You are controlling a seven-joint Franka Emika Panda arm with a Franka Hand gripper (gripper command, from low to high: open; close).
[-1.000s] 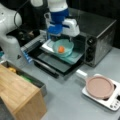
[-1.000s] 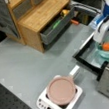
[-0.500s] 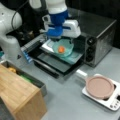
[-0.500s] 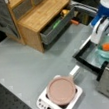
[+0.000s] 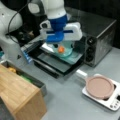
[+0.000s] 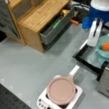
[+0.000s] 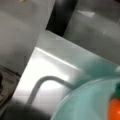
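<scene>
Our end effector (image 5: pixel 61 43) hovers over the bowl (image 5: pixel 62 51) holding a carrot (image 5: pixel 60 49); it is fully open, and descending could tip the bowl.

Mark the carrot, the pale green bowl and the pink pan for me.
carrot (image 6: pixel 108 46), in a front view, middle of its orange body.
bowl (image 7: pixel 82 105), wrist view, inner wall left of the carrot.
pan (image 5: pixel 99 86), in a front view, centre of its round pink top.
</scene>
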